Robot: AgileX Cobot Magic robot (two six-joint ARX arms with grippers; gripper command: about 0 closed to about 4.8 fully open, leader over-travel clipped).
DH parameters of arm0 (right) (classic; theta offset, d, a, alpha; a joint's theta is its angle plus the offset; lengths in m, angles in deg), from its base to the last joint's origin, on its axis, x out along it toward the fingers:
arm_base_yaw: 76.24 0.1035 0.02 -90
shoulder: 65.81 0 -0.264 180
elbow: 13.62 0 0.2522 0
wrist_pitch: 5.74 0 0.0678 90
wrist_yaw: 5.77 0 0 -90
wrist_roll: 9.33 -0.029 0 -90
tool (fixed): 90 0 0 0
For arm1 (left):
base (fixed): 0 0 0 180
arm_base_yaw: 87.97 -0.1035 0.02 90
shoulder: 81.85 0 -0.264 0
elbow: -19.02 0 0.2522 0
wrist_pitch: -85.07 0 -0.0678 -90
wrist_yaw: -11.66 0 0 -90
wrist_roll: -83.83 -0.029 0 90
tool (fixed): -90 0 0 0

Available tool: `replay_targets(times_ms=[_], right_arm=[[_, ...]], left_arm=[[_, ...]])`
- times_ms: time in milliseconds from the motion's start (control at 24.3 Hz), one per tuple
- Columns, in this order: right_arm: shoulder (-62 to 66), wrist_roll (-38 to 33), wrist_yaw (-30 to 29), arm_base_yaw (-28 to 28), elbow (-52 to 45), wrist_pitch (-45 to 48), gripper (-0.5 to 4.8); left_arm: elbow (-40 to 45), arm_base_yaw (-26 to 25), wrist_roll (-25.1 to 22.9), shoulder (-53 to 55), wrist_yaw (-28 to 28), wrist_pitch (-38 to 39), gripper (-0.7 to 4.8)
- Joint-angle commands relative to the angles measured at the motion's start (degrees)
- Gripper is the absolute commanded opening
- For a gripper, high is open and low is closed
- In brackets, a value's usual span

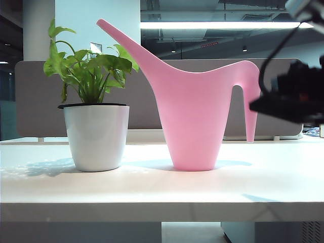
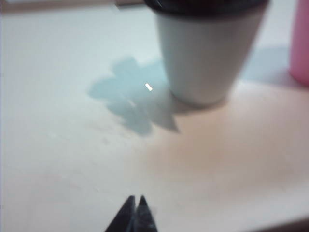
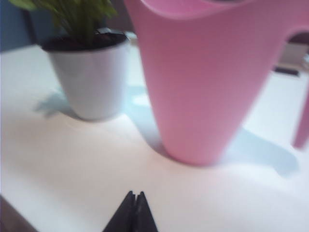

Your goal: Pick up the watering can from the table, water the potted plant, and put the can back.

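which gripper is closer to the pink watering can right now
Right. The right gripper, shut, hovers low over the table just in front of the watering can. The left gripper, also shut, faces the potted plant, with the can only at the view's edge.

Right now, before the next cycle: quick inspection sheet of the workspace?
Surface: white flat table, bare, only shadows.
Job's things: tall pink plastic watering can upright on it, spout over leafy green potted plant in white pot beside, apart.
Clutter: nothing seen.
Grippers: left gripper shut, empty, facing the pot; right gripper shut, empty, facing the can.
Cables: black cable on right arm.
Surroundings: grey partition, office ceiling lights.
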Motion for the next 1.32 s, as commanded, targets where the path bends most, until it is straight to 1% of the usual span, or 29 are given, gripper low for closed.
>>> replay_targets(times_ms=[41, 165, 206, 371, 701, 948, 1237, 1319], right_arm=[[0.0, 0.4, 3.9, 0.0, 0.1, -1.9, -0.06], [0.0, 0.4, 4.9, -0.2, -0.2, -2.3, -0.06], [0.0, 0.4, 4.9, -0.2, -0.5, -3.2, -0.06], [-0.1, -0.3, 4.7, -0.2, -1.1, -6.3, -0.06], [-0.2, -2.1, 4.3, -0.2, -1.1, -4.3, -0.06], [0.0, -2.0, 4.7, -0.2, -1.1, -8.3, -0.06], [0.0, -2.0, 4.7, -0.2, -1.1, -9.4, -0.06], [0.0, 0.6, 6.2, -0.3, -1.1, -9.4, -0.06]], left_arm=[[1.2, -1.0, 0.0, 0.2, -0.1, -2.8, 0.03], [2.7, -1.0, 0.0, 0.2, -0.2, -8.4, 0.03], [3.0, -1.0, 0.0, 0.2, -0.1, -8.7, 0.03], [3.0, -1.0, 0.0, 0.2, -0.2, -8.6, 0.03], [3.0, -1.0, 0.0, 0.2, -0.1, -8.5, 0.03], [3.0, -1.0, 0.0, 0.3, -0.1, -8.5, 0.03], [3.0, -1.0, 0.0, 0.3, -0.1, -8.5, 0.03], [3.0, -1.0, 0.0, 0.3, -0.1, -8.5, 0.03]])
